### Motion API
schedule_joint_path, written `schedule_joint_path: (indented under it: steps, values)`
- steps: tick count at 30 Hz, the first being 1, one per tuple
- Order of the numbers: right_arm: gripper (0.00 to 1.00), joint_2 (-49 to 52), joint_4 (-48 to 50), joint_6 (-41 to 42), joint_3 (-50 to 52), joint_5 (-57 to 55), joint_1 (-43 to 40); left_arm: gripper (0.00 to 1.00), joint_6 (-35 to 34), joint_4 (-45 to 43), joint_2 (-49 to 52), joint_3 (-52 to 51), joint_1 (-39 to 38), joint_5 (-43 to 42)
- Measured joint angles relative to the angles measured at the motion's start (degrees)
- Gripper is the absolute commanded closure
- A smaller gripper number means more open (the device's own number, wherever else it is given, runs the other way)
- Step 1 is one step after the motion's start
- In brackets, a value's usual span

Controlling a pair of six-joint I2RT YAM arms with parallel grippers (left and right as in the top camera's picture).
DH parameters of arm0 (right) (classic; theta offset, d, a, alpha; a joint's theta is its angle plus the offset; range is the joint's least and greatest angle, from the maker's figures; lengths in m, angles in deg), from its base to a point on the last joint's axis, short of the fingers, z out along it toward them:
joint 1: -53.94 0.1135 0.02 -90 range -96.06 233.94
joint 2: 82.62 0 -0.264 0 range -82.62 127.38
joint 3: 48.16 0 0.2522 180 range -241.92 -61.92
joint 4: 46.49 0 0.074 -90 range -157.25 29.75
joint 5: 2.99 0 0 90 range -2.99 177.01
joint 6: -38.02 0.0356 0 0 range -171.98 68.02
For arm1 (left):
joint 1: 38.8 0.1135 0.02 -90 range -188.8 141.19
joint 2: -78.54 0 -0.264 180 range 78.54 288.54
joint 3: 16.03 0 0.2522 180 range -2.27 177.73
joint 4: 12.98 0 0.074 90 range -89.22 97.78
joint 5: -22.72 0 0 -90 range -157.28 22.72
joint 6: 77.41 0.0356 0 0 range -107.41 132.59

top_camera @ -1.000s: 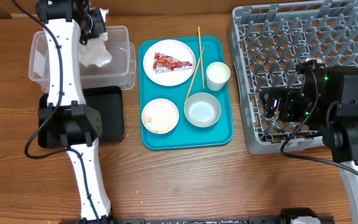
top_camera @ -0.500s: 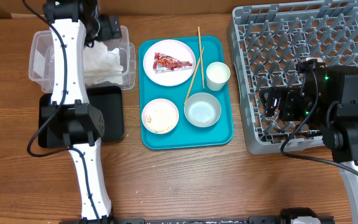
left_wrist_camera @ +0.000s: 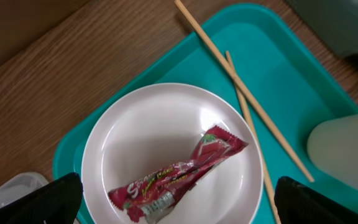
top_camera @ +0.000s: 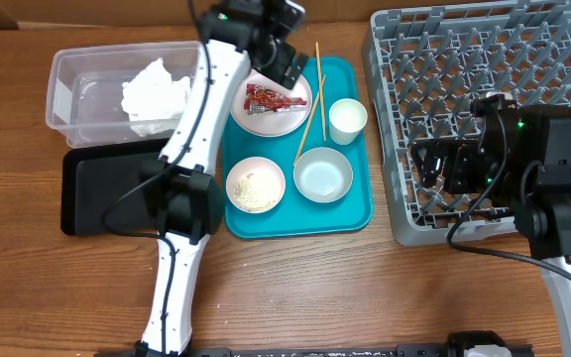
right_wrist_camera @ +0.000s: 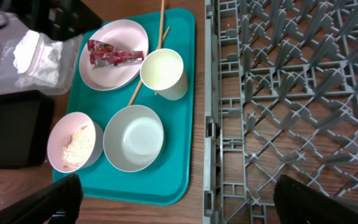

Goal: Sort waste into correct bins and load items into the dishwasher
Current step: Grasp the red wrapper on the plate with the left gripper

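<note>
The left gripper (left_wrist_camera: 185,198) has its jaws spread wide: in the left wrist view the two dark fingertips sit at the lower left and lower right corners of the frame, with nothing held between them. Right in that gap, low in the middle of the frame, lies the red-and-silver wrapper (left_wrist_camera: 179,177). Its long axis slants from lower left to upper right, so it runs closer to the line between the fingers than across it. From where I stand, the wrist would want a turn before closing, or the jaws will meet the wrapper end-on.

The wrapper rests on the pale plate (left_wrist_camera: 142,124), which sits at the upper left of the teal tray (left_wrist_camera: 278,37). The two chopsticks (left_wrist_camera: 241,93) run down just to its right, and the white cup (left_wrist_camera: 344,149) stands beyond them.

In the overhead view the right gripper (top_camera: 426,164), also spread wide and empty, hangs over the grey rack (top_camera: 484,59) at the right, well apart. The left arm is plainly the nearer one.
</note>
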Motion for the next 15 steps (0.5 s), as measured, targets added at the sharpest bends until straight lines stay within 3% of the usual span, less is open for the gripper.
schedule_joint_path:
  steps: [12,15]
  values:
    - [0.00,0.00,-1.81,-0.02,0.00,0.74,0.00,0.05,14.60,-8.04,0.09,-15.15,1.36,-3.37]
    - [0.00,0.00,-1.81,0.00,0.00,0.87,0.00,0.20,16.52,-9.77,0.11,-18.53,1.33,-4.02]
